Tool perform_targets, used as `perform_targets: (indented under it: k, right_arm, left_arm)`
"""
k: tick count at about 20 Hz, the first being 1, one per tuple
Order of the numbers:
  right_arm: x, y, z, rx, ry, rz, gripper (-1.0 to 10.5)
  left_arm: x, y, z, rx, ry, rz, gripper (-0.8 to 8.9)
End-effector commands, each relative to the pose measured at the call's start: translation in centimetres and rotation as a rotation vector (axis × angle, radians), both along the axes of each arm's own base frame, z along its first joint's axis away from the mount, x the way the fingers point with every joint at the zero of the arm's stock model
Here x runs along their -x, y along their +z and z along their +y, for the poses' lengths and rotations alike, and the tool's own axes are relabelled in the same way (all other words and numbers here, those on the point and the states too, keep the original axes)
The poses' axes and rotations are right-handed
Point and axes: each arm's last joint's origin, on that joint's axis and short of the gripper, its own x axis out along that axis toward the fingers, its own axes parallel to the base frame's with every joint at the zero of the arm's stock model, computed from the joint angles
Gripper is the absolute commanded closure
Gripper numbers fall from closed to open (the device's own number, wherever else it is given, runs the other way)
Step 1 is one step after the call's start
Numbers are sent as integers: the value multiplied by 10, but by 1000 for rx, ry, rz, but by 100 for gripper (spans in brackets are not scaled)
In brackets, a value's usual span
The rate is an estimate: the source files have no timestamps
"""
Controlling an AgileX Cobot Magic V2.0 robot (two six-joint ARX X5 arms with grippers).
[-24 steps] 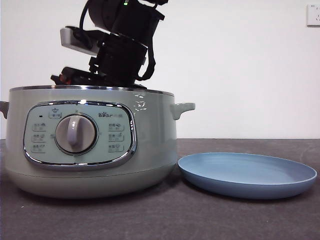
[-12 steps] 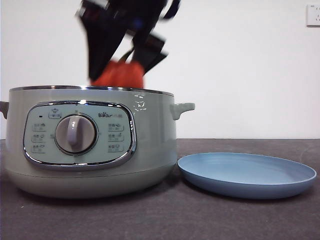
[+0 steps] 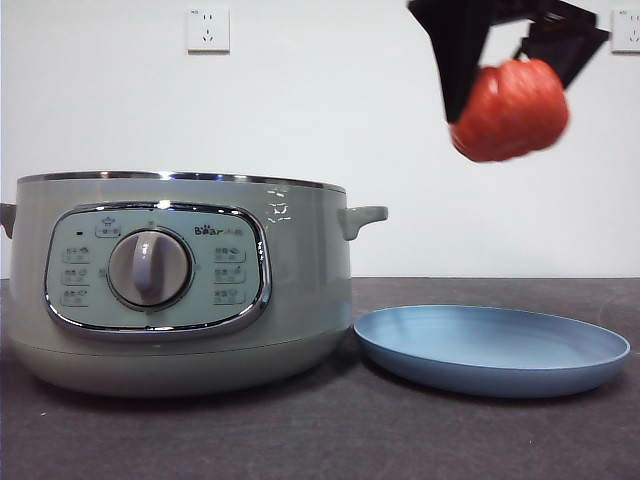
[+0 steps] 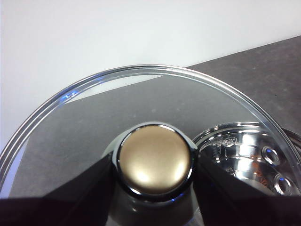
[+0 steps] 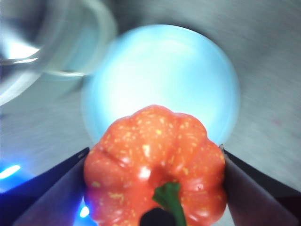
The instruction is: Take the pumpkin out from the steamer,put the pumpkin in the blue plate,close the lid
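While the steamer (image 3: 180, 285) stands lidless on the dark table (image 3: 330, 440), the right gripper (image 3: 510, 60) hangs high in the air, off to the side of the steamer's side handle (image 3: 365, 217) and above the blue plate (image 3: 492, 350), its two black jaws clamped on the pumpkin (image 3: 510, 110). In the right wrist view the pumpkin (image 5: 155, 165) sits squeezed between the jaws, orange-red with pale flecks, its green stem (image 5: 168, 197) towards the camera, and the blue plate (image 5: 162, 80) lies blurred below it. The plate rests on the table just beside the steamer, its rim close to the pot's base; whether they touch cannot be told.

On the steamer's chrome-framed control panel (image 3: 158, 268) the word "Bear" (image 3: 210, 231) is readable above the dial (image 3: 150, 268); the small button labels around the dial are too fine to read. A faint marking near the steamer's rim, beside the panel, is also unreadable.

The left gripper (image 4: 155, 169) has its jaws closed on either side of the lid (image 4: 84, 122) at its round knob (image 4: 155, 162), which looks golden-beige with a chrome collar in the left wrist view. Beyond the lid's clear dome part of the steamer's shiny interior (image 4: 249, 155) shows
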Motion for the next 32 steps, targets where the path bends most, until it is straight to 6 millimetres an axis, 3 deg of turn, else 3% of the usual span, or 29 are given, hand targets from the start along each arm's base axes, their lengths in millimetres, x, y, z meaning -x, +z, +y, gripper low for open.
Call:
perform_targets:
  k: [1, 8, 12, 23, 30, 32]
  right_arm:
    - [2, -19, -2, 19, -60, -21, 950]
    - [-1, -86, -1, -35, -66, -100, 950]
    - [-1, -113, -1, -61, -64, -134, 950]
    - [-7, -139, 0, -45, -67, -110, 934]
    - [-13, -157, 3, -17, -68, -67, 534]
    - [-13, -158, 3, -15, -68, -62, 487]
  left_arm:
    - [4, 9, 2, 22, -1, -63, 822]
    - [4, 9, 2, 22, -1, -63, 822]
    - [-1, 7, 0, 15, -1, -50, 822]
    - [-21, 3, -14, 15, -74, -2, 822]
    - [-21, 3, -15, 22, -100, 3, 822]
    - [-21, 2, -15, 23, -102, 4, 822]
